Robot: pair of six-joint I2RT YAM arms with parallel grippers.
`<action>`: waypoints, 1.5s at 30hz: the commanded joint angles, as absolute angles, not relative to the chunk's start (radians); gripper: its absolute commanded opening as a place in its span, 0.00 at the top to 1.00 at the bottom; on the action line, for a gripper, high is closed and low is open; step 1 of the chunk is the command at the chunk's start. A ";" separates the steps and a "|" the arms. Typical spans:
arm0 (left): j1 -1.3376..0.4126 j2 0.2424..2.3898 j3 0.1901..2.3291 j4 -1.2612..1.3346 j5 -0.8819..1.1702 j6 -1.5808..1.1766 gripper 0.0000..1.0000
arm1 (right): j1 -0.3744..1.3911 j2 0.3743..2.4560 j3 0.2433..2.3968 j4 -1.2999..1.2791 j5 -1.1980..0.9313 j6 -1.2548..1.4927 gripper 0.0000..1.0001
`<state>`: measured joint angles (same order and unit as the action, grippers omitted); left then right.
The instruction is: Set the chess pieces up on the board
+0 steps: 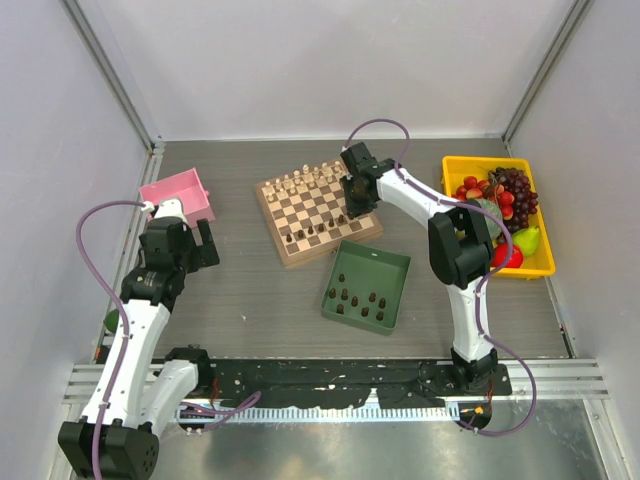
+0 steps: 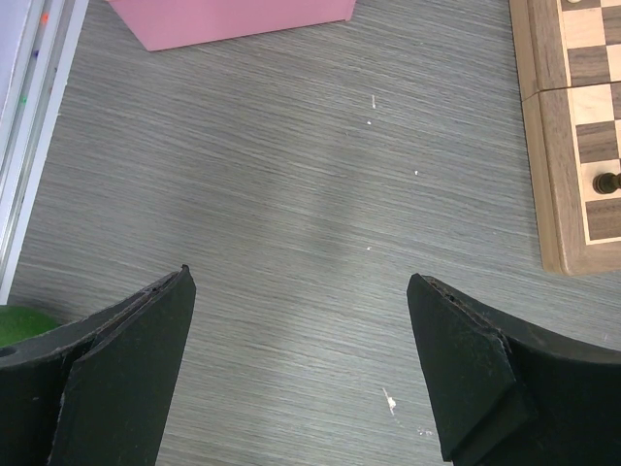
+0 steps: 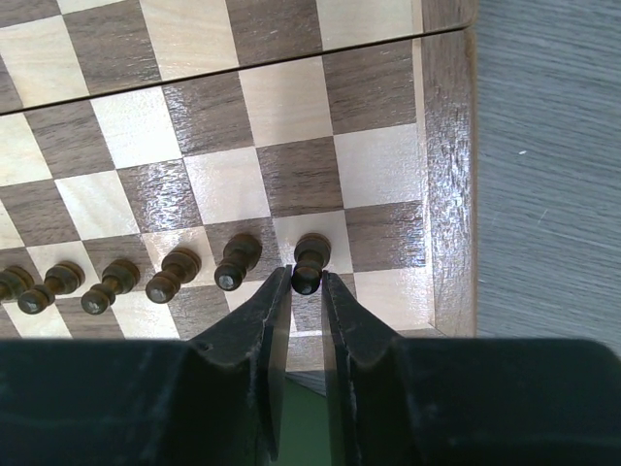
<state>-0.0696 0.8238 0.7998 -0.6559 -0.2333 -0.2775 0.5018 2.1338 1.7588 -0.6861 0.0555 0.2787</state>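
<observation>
Grey table holds the chessboard, where the right gripper, nearly closed, pinches a dark pawn by its head as it stands beside the other dark pawns, while the left gripper hangs wide open and empty.

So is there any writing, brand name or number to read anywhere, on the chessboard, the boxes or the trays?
None: no word, number or sign can be read in any view.
The chessboard, pink box, green tray and yellow bin all look plain.
</observation>
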 commanded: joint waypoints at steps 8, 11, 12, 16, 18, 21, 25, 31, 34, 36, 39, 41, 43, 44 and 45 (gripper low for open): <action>-0.063 0.824 0.824 -0.638 -0.215 -0.268 0.01 | 0.500 2.105 1.796 -0.703 0.040 0.279 0.67; -0.064 0.822 0.824 -0.637 -0.213 -0.267 0.01 | 0.500 2.076 1.804 -0.710 0.055 0.281 0.62; -0.063 0.824 0.825 -0.637 -0.213 -0.268 0.01 | 0.500 2.060 1.807 -0.712 0.057 0.281 0.61; -0.063 0.824 0.825 -0.638 -0.213 -0.268 0.01 | 0.500 1.990 1.810 -0.726 0.075 0.279 0.60; -0.064 0.822 0.824 -0.640 -0.213 -0.268 0.01 | 0.502 1.939 1.783 -0.724 0.078 0.287 0.59; -0.063 0.822 0.825 -0.640 -0.215 -0.268 0.01 | 0.503 1.826 1.679 -0.700 0.071 0.304 0.59; -0.064 0.816 0.824 -0.641 -0.218 -0.268 0.01 | 0.525 1.692 1.528 -0.629 0.014 0.344 0.58; -0.064 0.813 0.824 -0.641 -0.216 -0.268 0.01 | 0.633 1.615 1.391 -0.649 0.024 0.368 0.57; -0.063 0.811 0.822 -0.641 -0.216 -0.268 0.01 | 0.699 1.602 1.310 -0.641 0.046 0.387 0.57; -0.063 0.815 0.822 -0.641 -0.215 -0.268 0.01 | 0.722 1.606 1.278 -0.640 0.038 0.399 0.57; -0.064 0.816 0.822 -0.641 -0.216 -0.268 0.01 | 0.736 1.611 1.240 -0.653 0.054 0.411 0.57; -0.063 0.816 0.822 -0.641 -0.215 -0.270 0.01 | 0.738 1.615 1.215 -0.640 0.040 0.414 0.57; -0.064 0.818 0.825 -0.641 -0.212 -0.268 0.01 | 0.744 1.629 1.204 -0.629 0.023 0.413 0.57; -0.064 0.818 0.824 -0.640 -0.212 -0.268 0.01 | 0.744 1.644 1.204 -0.626 0.018 0.410 0.57; -0.064 0.818 0.824 -0.640 -0.213 -0.268 0.01 | 0.747 1.661 1.209 -0.626 0.015 0.408 0.57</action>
<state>-0.0696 0.8246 0.7998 -0.6563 -0.2230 -0.2775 0.7422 1.6299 1.2034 -0.6659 0.0288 0.3954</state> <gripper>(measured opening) 0.991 0.430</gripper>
